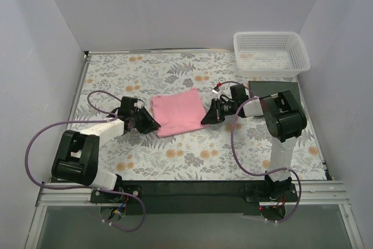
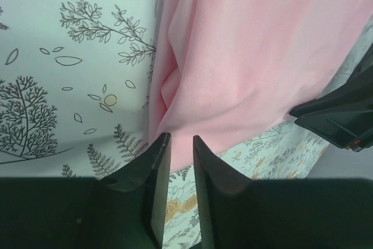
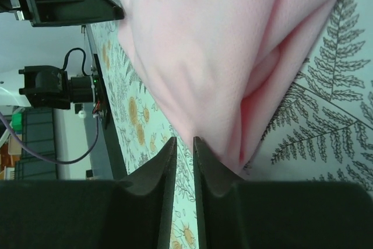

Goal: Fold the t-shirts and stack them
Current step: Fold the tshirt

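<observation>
The pink t-shirt (image 1: 176,112) lies folded into a rough rectangle in the middle of the top view, flat on the flower-printed surface (image 1: 192,158). The left fingers (image 2: 160,161) sit at its left edge and the right fingers (image 3: 166,164) at its right edge. Both pairs are parted only a little. The print shows through each gap, so neither seems to pinch any cloth.

The main risk, as I judge it, is a shallow grab. With the tips right at the hem, closing there could catch only the top layer, and a lift would peel the fold open. Uneven pulls from the two sides could also skew it, and sliding it could bunch it up. The dark folded shirt (image 1: 256,87), at the right of the top view below the white basket (image 1: 271,53), is partly covered by the right arm, so stacking onto it may be awkward.

The cloth looks soft and matte. A deep crease and loose doubled layers show in both wrist views, and the edges are not square.
</observation>
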You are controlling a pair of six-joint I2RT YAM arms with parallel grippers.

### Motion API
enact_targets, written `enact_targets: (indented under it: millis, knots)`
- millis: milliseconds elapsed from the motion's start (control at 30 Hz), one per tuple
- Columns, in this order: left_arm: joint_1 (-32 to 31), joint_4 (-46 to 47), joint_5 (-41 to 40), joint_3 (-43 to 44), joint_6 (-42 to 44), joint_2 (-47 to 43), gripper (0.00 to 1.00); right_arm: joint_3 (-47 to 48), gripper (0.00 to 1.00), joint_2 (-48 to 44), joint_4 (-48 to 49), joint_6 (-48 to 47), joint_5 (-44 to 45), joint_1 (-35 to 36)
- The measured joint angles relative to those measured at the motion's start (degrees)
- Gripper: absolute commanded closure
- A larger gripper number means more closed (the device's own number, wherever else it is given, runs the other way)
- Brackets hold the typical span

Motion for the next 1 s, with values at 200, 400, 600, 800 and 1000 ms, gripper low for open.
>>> enact_targets:
  millis: [200, 400, 600, 800, 1000]
  knots:
    - [0.8, -2.9, -2.9, 7.5, 1.2, -3.1, 0.69, 5.3, 0.77, -3.9, -1.4, 1.5, 1.9, -0.2]
    - [1.9, 0.8, -4.8, 17.5, 2.6, 4.4, 0.71, 17.9, 0.76, -2.0, -0.7, 4.2, 5.7, -0.1]
    - [2.7, 3.6, -6.1, 21.1, 2.9, 17.4, 0.77, 29.7, 0.76, 9.0, 1.2, 8.1, 10.1, 0.7]
    - [4.0, 5.3, -7.0, 22.0, 2.3, 22.0, 0.79, 32.3, 0.76, 19.1, 1.0, 11.2, 13.2, 1.2]
    - [4.5, 6.4, -7.6, 23.2, 3.1, 23.2, 0.68, 30.5, 0.76, 18.2, 3.2, 11.9, 15.8, 1.2]
